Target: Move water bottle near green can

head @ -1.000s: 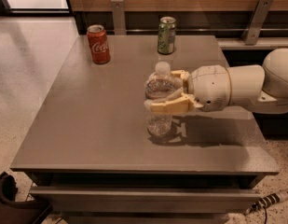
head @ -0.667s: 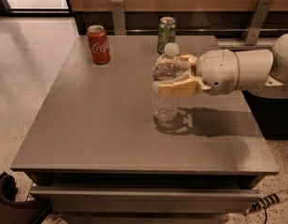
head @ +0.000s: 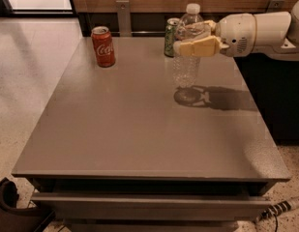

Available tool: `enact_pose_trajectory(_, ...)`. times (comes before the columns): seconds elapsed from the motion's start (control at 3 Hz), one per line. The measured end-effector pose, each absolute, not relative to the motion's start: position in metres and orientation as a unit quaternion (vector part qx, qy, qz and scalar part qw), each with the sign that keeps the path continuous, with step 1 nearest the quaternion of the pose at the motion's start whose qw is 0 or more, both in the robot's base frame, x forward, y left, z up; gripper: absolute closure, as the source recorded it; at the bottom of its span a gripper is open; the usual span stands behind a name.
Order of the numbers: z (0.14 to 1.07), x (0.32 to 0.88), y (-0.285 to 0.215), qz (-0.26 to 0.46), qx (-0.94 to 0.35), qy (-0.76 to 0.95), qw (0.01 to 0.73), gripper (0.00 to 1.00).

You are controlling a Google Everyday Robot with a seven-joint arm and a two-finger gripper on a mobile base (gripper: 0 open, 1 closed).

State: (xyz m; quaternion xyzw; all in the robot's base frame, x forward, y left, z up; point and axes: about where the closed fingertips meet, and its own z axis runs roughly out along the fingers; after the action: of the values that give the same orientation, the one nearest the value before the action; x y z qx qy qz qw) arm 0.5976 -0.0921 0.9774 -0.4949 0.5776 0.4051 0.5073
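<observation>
The water bottle (head: 186, 66) is clear ribbed plastic with a white cap. It hangs upright above the grey table (head: 139, 124), lifted off the surface, with its shadow below it. My gripper (head: 193, 38) reaches in from the right and is shut on the bottle's upper body. The green can (head: 171, 37) stands at the table's far edge, just left of and behind the bottle, partly hidden by it.
A red Coca-Cola can (head: 103, 46) stands at the far left of the table. A wooden wall with metal brackets (head: 123, 14) runs behind the table. A dark cabinet (head: 275, 95) sits to the right. A cable (head: 279, 209) lies on the floor at the lower right.
The gripper has carried the bottle up and away toward the far edge, closer to the green can. The bottle now partly overlaps the can in view.
</observation>
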Motion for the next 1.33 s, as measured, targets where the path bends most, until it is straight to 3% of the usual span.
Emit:
enact_pose_trajectory(0.67,0.995,0.705,-0.136,0.335,-0.449,0.602,0.570,1.00)
enact_pose_trajectory(1.33,0.993,0.746,-0.171,0.253,-0.406,0.626,0.615,1.00)
